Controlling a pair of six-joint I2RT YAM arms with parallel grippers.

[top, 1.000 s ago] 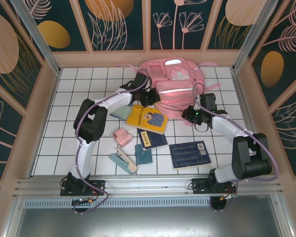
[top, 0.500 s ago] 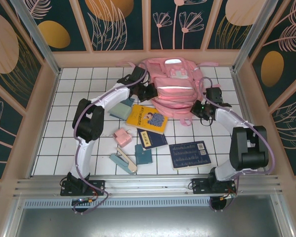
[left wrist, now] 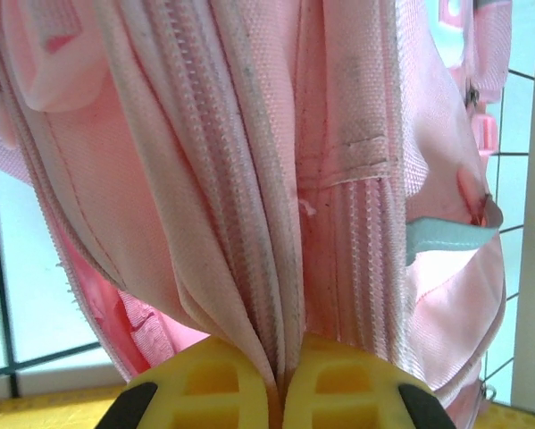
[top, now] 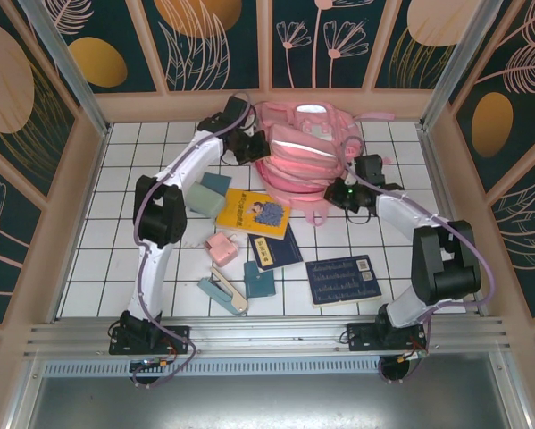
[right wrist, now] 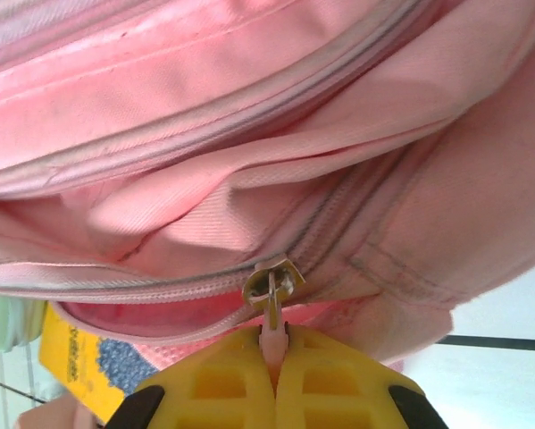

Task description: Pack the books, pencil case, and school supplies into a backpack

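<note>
1. Backpack (top: pixel 303 154) lies at the far middle of the table (top: pixel 115 268), gripped from both sides.
2. Left gripper (left wrist: pixel 281 393) is clenched on a fold of pink fabric beside a zipper line, at the bag's left edge.
3. Right gripper (right wrist: pixel 274 368) is clamped on the zipper pull (right wrist: pixel 271 288), low on the bag's right side.
4. Over the last second both arms have swung toward the far wall and pulled the bag to the left. Its near edge still lies against the yellow book (top: pixel 254 213), and the bag looks bunched and tipped up.
5. This reads as the opening step: one hand braces the fabric while the other works the pull. The zipper is already partly open.
6. Nothing is packed. The yellow book, pencil case (top: pixel 209 195), stapler (top: pixel 222 293) and the other items lie on the tiles nearer the arms.
</note>
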